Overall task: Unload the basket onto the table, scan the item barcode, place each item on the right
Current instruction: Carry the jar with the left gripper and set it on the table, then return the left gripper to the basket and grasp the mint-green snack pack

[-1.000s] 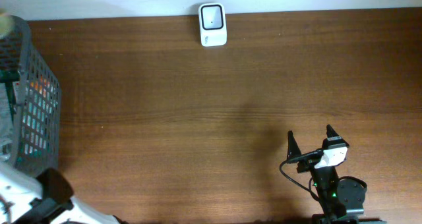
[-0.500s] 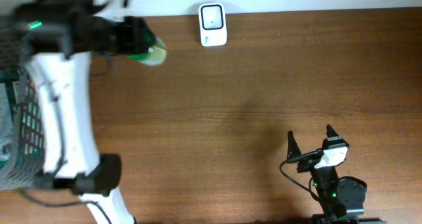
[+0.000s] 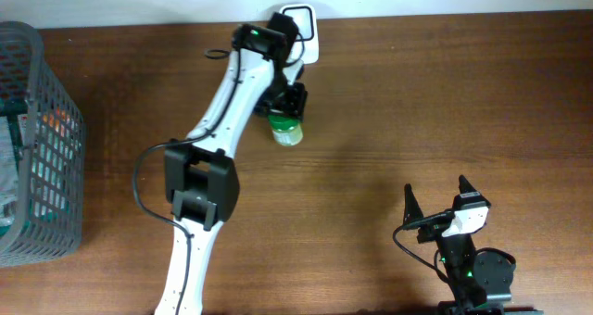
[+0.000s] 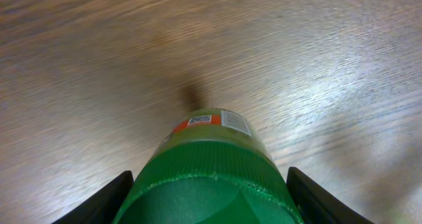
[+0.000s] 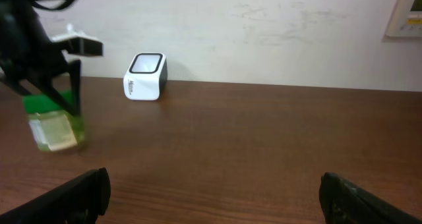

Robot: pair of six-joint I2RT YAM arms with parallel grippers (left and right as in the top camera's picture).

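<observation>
Gripped green-lidded pale plastic jar (image 3: 285,130) by cap end in left gripper (image 3: 289,102), jaws half-spread. Hung above table, just beside white boxy barcode scanner (image 3: 304,32) — presumably to set jar down, though blurred. Parked right gripper (image 3: 435,190) wide open, empty — well apart.

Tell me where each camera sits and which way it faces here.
Overhead: above, looking straight down on the brown wooden table; both arms show, the left gripper holding a green-capped round jar near the white box-shaped scanner.
Left wrist: looks down along that jar toward the tabletop; its dark fingers flank it.
Right wrist: low, facing the back wall; the open right gripper shows at the bottom corners.
Shared: right wrist and overhead both show jar and scanner.
</observation>
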